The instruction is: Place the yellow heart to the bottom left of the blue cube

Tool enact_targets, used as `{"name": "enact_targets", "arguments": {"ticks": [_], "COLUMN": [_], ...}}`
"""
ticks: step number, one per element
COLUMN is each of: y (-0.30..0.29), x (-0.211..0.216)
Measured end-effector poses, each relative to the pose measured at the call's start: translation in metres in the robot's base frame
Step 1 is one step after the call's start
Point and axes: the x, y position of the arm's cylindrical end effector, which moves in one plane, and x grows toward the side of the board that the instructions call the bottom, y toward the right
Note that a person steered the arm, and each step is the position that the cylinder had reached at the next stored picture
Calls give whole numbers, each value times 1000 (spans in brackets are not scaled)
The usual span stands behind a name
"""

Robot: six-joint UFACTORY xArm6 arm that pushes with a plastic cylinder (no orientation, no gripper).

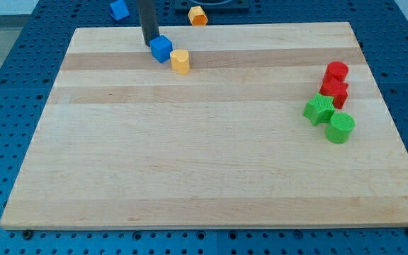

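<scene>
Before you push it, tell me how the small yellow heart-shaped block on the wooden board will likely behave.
The yellow heart-shaped block looks rigid and squat, so it should slide rather than tip. The wooden board looks smooth, so it will probably move easily. Its lobed outline may make it turn under an off-centre push from my tip.

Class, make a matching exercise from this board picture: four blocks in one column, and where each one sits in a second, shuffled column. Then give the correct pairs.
Things
1. blue cube
2. yellow heart
3. green star
4. orange block

Places
A. off the wooden board, at the view's top
B. just right of and below the blue cube
C. right beside my tip, on the view's right
D. in the cluster near the board's right edge, left of the green cylinder

Pairs: 1-C, 2-B, 3-D, 4-A
</scene>
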Motion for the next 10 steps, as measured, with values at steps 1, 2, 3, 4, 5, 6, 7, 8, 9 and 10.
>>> {"name": "enact_targets", "arguments": {"ticks": [1,2,3,4,5,6,7,8,9,10], "y": [64,139,116,34,-16,-11,60,96,94,79], "x": [-18,28,71,93,83,119,143,130,124,100]}}
